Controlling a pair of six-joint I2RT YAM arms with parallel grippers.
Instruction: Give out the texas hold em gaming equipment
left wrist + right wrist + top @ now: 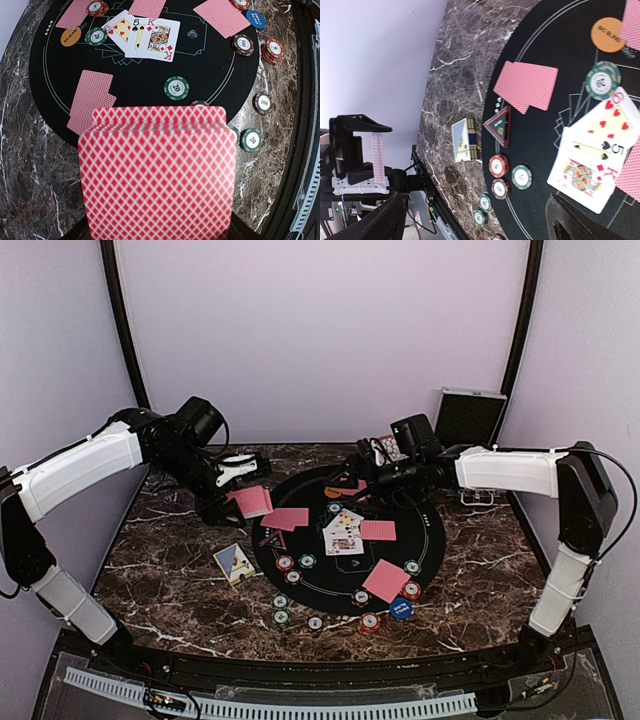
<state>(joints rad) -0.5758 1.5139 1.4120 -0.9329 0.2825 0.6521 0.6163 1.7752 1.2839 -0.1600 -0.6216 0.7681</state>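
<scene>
One card deck [157, 175] pinched in L end effector [232, 502]; R end effector [360, 478] spread, nr face-up cards [343, 532]

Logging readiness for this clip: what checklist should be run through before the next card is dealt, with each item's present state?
1. Grip: left tool shut on deck: ok.
2. Picker: right tool open, holding nothing: ok.
3. Board: three face-up cards together on the mat: ok.
4. Buttons: orange disc and blue disc laid out, clear of both tools: ok.
5. Top card of deck free to slide off: cannot tell.
</scene>
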